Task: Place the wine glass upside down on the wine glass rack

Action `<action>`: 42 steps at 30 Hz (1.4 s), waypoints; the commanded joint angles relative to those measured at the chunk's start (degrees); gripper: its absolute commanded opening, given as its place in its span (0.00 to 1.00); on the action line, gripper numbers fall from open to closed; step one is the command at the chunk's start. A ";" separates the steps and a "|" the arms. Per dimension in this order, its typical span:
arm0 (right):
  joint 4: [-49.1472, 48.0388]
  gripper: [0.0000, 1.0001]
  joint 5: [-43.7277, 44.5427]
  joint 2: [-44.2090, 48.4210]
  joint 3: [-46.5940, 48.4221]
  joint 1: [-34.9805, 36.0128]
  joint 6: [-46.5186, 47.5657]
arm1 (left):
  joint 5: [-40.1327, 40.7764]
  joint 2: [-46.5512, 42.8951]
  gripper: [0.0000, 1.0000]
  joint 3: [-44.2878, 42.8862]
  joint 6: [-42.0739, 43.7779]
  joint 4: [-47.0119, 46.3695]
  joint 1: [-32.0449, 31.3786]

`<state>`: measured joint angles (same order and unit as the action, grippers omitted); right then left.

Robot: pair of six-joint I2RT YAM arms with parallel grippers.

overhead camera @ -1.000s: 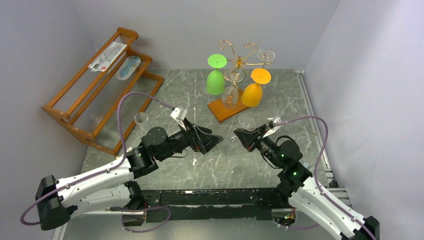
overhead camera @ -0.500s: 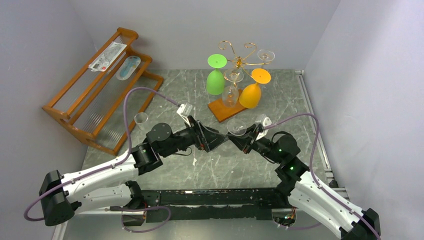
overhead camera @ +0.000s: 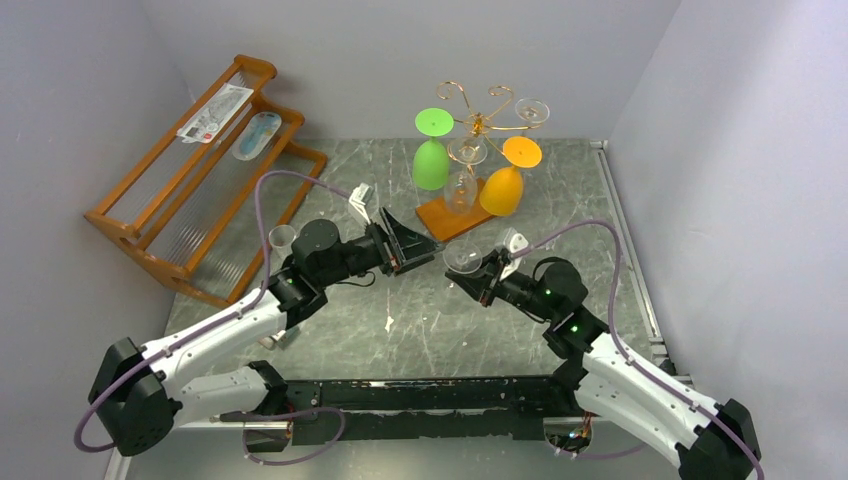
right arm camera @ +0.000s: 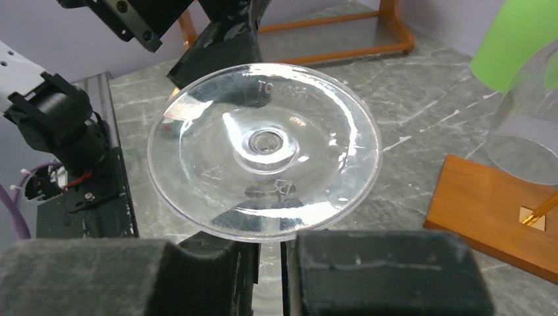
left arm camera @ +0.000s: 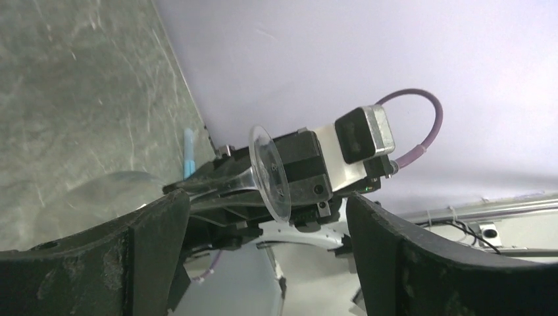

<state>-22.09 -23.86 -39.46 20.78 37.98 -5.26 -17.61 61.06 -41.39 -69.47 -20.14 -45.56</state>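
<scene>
In the right wrist view the wine glass (right arm camera: 264,148) showed only its foot; stem and bowl lay hidden behind it and the right tool (right arm camera: 268,266). The wine glass rack (right arm camera: 493,210) ran off the edge.

Noted wine glass (right arm camera: 264,168) as clear, glossy, smooth, w/ faint embossed chars on foot. Found pads (right arm camera: 388,280) of right gripper (right arm camera: 271,263) black, matt, coarse, foam-like. Saw wine glass rack (overhead camera: 478,122) in thin shiny gold wire, prob. metal, on smooth brown wood base. Logged table (overhead camera: 430,330) as grey marbled, semi-gloss, w/ white scuffs; green glass (overhead camera: 431,165) & orange glass (overhead camera: 503,190) opaque, satin; slatted shelf (overhead camera: 205,185) varnished orange-brown wood.
</scene>
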 commanded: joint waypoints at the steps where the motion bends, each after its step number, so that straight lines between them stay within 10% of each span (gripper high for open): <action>1: -1.67 0.00 0.36 -1.72 3.29 1.02 3.72 | -8.06 2.39 0.88 -0.36 -4.62 -2.91 0.94; 6: -1.70 0.00 1.63 -1.75 3.35 1.79 4.82 | -8.88 4.32 0.63 -2.25 -3.51 2.30 1.40; 15: 0.37 0.00 3.08 -3.65 4.24 4.60 8.93 | -16.11 9.23 0.44 0.68 -10.40 -10.19 1.85; 29: 2.46 0.00 8.29 -3.12 4.77 7.55 8.01 | -11.30 6.50 0.05 1.12 -4.59 -3.86 2.92; 35: 5.56 0.54 10.03 -2.31 6.64 7.55 2.27 | -9.24 2.87 0.05 -0.97 -0.12 3.97 4.88; 42: 9.91 0.64 11.74 3.47 7.29 7.55 -4.87 | -5.42 -1.95 0.05 -3.97 6.64 18.41 11.21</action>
<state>-14.87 -14.31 -39.70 26.61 45.36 -4.49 -26.02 62.08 -41.58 -68.20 -10.41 -37.80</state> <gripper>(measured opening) 0.637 0.073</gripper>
